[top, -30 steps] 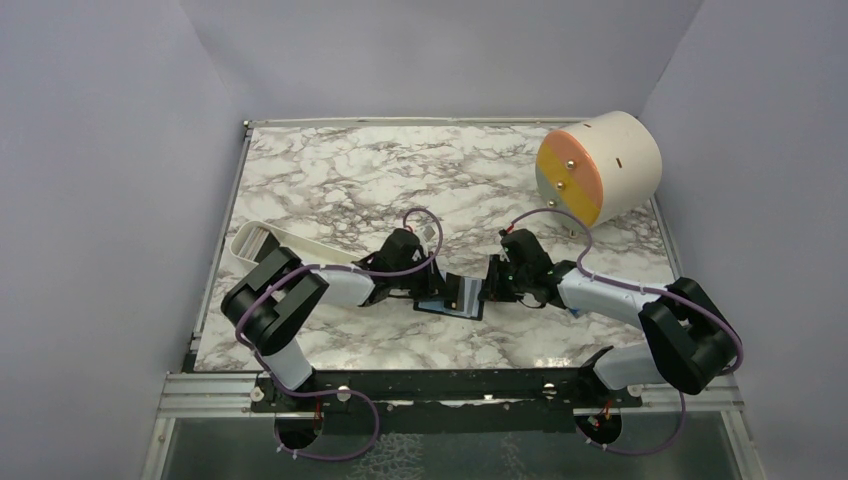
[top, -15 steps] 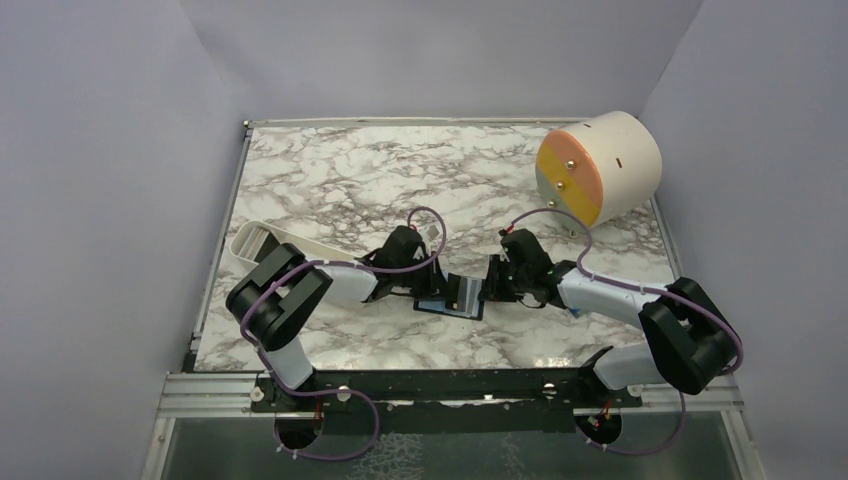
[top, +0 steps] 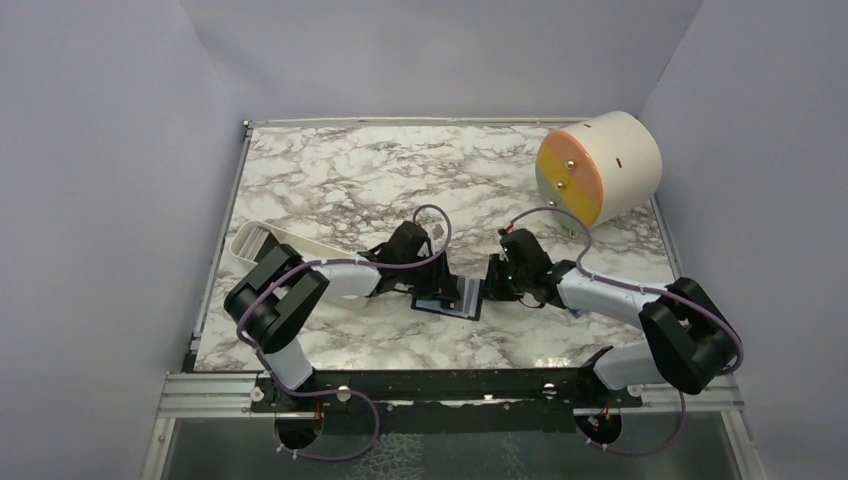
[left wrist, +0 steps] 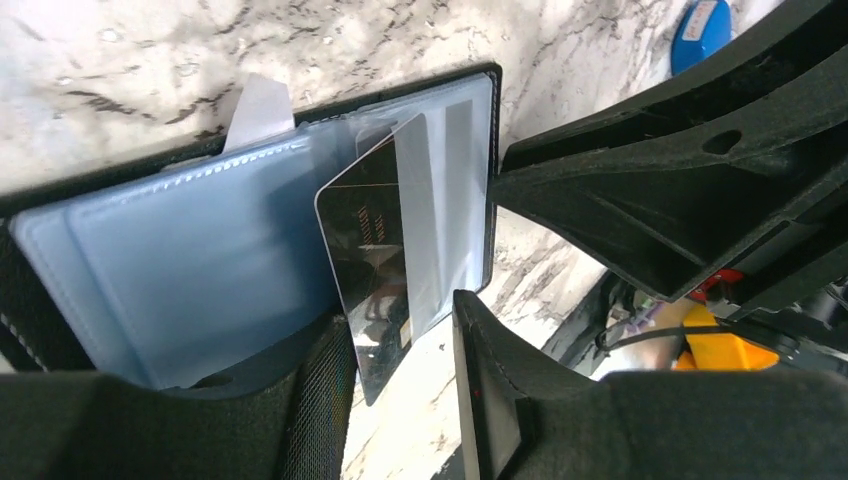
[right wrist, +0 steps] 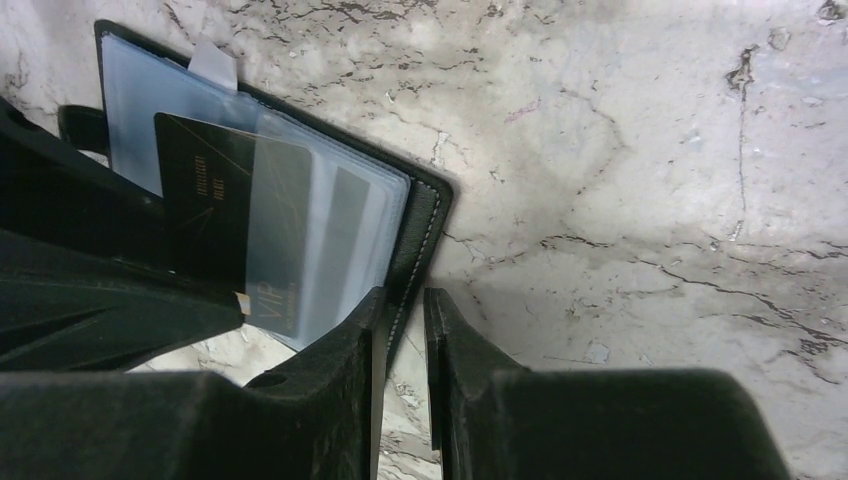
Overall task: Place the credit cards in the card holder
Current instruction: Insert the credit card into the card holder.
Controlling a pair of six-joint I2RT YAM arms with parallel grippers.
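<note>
card holder lies open on the marble table btwn the two arms, clear sleeves up. one dark credit card w/ "vip" on it sits abt halfway in a sleeve, the rest sticking out toward the left gripper. that gripper's jaws stand partly apart either side of the card's free corner, not pinching it, nothing held. right gripper is nearly closed, nipping the holder's black stitched edge, prob to pin it. card looks thin, stiff, glossy & light, so likely slippery. best taken by the exposed end, flat faces btwn the pads, or nudged on its edge. sleeves look soft & floppy, may buckle. holder's light, would prob slide on marble if unpinned. other cards: can't see any.
</note>
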